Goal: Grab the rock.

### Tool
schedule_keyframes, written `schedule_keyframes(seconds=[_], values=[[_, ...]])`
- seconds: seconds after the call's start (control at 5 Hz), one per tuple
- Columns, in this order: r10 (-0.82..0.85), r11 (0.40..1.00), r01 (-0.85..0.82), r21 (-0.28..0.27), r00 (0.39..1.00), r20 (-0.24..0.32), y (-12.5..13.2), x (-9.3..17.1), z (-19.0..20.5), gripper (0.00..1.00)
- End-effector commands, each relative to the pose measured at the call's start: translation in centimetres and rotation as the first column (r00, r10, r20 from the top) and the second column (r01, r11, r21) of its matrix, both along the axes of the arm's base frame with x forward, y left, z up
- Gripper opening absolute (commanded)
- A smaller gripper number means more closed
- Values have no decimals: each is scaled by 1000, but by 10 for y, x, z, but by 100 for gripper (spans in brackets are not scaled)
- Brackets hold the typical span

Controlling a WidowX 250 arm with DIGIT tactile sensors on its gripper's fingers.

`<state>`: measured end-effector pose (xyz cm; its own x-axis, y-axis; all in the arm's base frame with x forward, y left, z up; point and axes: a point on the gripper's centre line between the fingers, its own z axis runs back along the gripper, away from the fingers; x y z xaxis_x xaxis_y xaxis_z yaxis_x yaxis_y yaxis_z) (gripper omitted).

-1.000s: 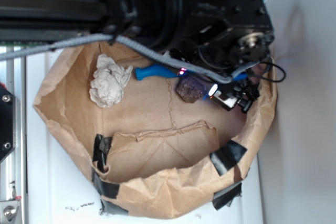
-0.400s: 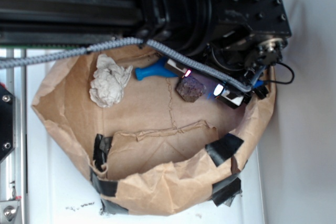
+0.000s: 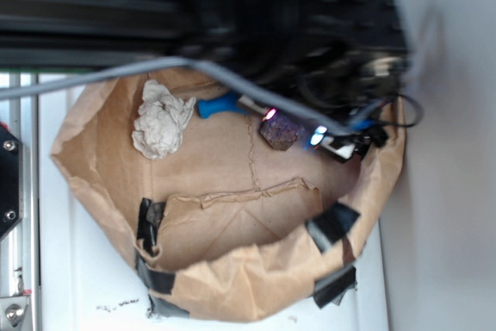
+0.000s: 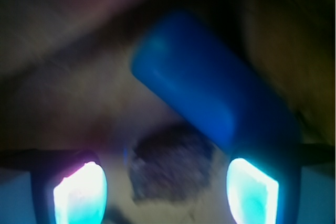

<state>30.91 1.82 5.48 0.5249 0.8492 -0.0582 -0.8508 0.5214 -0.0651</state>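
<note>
The claw [image 4: 167, 190] stands open, its two lit fingertips [image 4: 80, 192] spread wide with the rock [image 4: 170, 163] lying between them, nearer the middle than either side. Neither tip appears to touch it. In the exterior view the claw [image 3: 293, 126] shows as a pink glow on one side of the rock [image 3: 279, 131] and a blue-white glow on the other, so it straddles the rock but has not closed on it.

The rock sits on the floor of the paper bag [image 3: 93, 184], toward the back, on the right half. Just beside it lies the blue-handled tool [image 3: 223, 105]; in the wrist view the handle [image 4: 210, 98] slants down and runs right up to the right-hand fingertip, seeming to overlap it.

That handle is the main risk. If the claw closes as it stands, the right finger may catch the handle's end and pinch it along with the rock, or shove it and knock the rock askew. The rock is rough and chunky, so a grip on its corners could let it twist out. Both views are blurred, so how low the tips sit is hard to tell; too high, and they would close over the rock's top. The paper ball [image 3: 161, 118] lies well apart, to the left.
</note>
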Motion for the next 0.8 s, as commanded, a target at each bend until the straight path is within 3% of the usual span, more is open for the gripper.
schedule_keyframes(seconds=[0.0,0.6], values=[[75,997,-74,-14,986,149,-26,4,29,100],[104,992,-113,60,985,141,-19,9,15,100]])
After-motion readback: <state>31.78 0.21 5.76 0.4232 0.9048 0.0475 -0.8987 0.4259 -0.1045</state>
